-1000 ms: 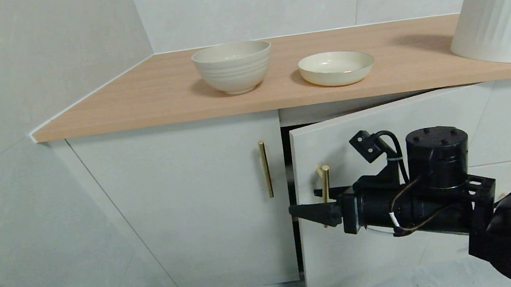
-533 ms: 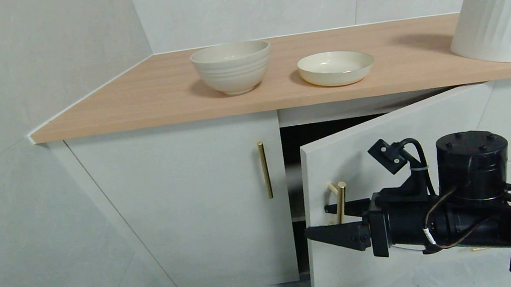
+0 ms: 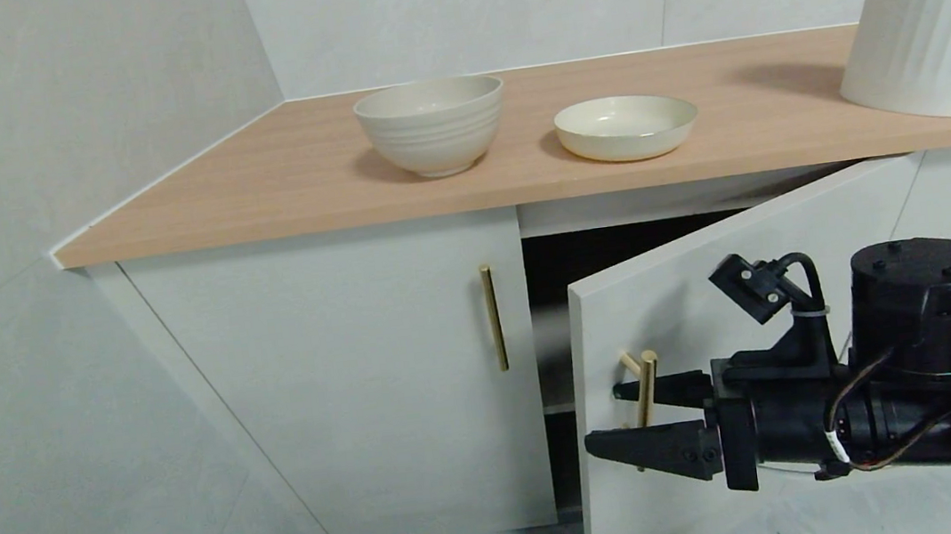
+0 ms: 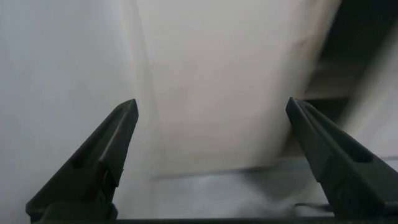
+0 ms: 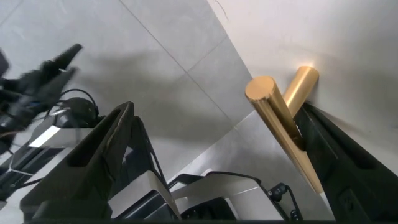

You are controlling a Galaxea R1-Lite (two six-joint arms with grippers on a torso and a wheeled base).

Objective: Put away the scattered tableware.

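My right arm [image 3: 905, 420] comes in low from my right side, the forearm about level and the wrist pointing across toward my left. My right gripper [image 3: 605, 419] lies turned on its side, one finger higher and nearer the door, the other lower. Its fingers [image 5: 109, 149] are spread wide, and the brass door handle [image 5: 280, 118] stands between them, resting against the finger nearer the door. My left gripper [image 4: 211, 106] holds its two dark, tapered fingers [image 4: 109, 152] far apart.
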